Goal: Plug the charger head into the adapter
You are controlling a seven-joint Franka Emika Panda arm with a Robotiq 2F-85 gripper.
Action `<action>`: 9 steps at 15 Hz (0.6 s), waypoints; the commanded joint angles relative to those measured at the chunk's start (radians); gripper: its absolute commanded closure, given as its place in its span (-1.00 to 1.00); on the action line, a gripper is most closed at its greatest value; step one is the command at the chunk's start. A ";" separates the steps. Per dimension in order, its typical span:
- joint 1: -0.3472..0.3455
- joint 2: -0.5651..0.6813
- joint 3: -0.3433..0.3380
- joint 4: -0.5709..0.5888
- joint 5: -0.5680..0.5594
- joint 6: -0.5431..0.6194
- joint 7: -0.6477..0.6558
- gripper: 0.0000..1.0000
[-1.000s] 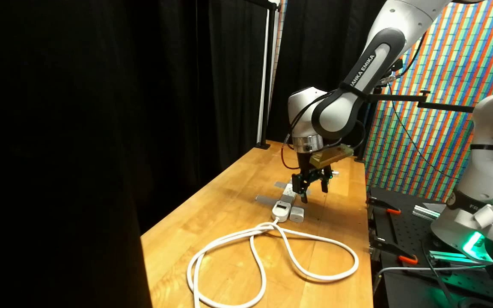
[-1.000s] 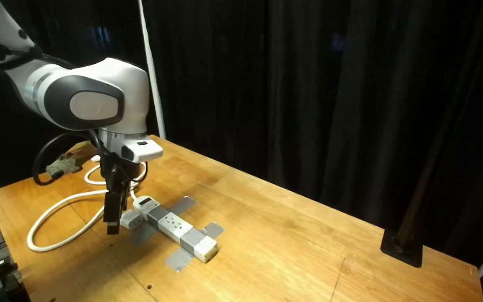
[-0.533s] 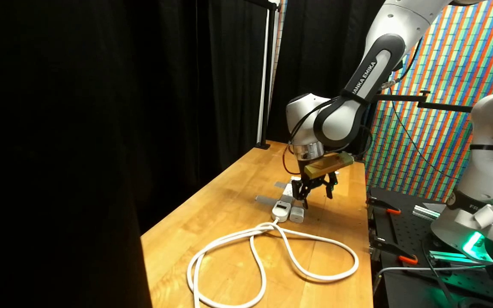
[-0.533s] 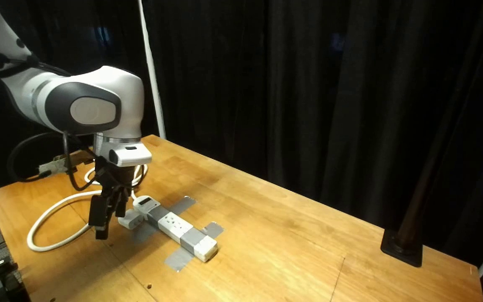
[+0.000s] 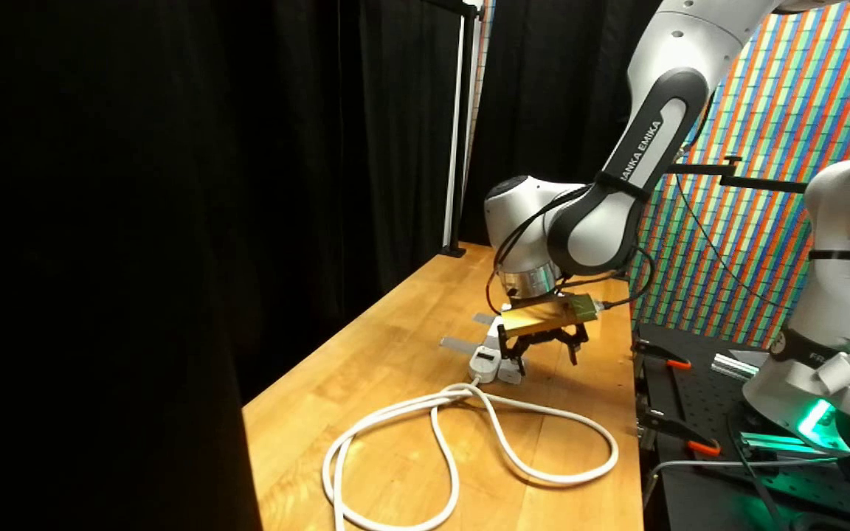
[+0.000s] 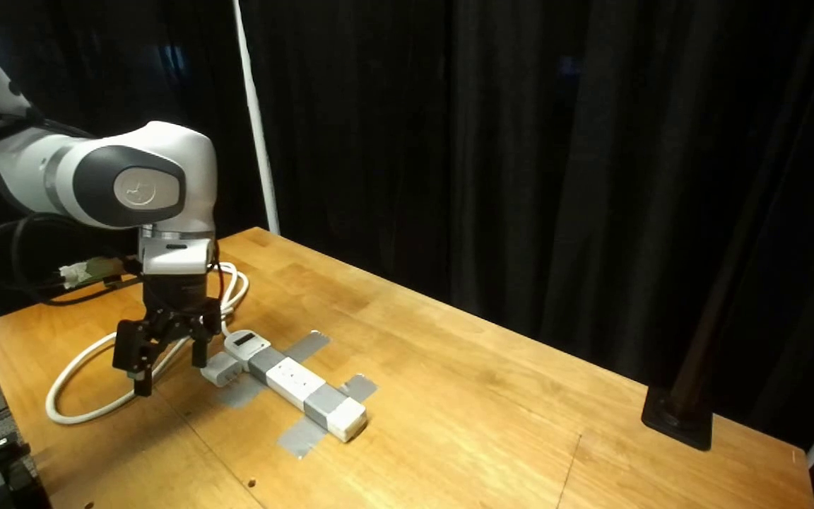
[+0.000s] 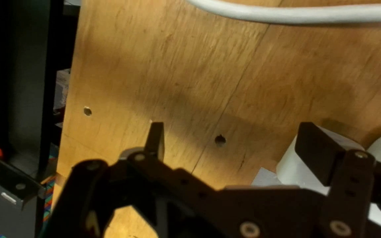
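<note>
In an exterior view, a white and dark-grey robot arm (image 5: 650, 147) bends over a pale wooden bench (image 5: 366, 376), with a black cloth curtain (image 5: 395, 169) hanging alongside. On the bench lies a narrow, elongated socket strip of white and grey plastic, the adapter (image 5: 485, 363). From the adapter's rounded end, a long, thick white cable (image 5: 558, 480) spreads in loose loops. Just beside that end sits a small white plastic cube, the charger head (image 5: 509, 376), partly hidden by one side of a black two-jawed gripper (image 5: 547, 363).

In an exterior view, silver-grey tape (image 6: 308, 345) crosses the adapter and runs onto the bench beside it, and I can see a small dark display (image 6: 245, 339) on its rounded end. The gripper hangs next to the adapter, on the charger head's side, jaws pointing down and spread wide, with nothing held. One jaw is close to the charger head; from here I cannot tell whether they touch.

In the wrist view, the jaws stand far apart with wood grain between them; one overlaps the charger head, which sits just beside the adapter's pale edge. The cable crosses the bench beyond the adapter's rounded end.
</note>
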 commanded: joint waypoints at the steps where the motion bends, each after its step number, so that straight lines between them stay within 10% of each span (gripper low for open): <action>1: 0.013 -0.020 -0.022 -0.015 -0.069 0.056 0.151 -1.00; 9: 0.032 0.027 -0.089 -0.037 -0.228 0.271 0.363 -1.00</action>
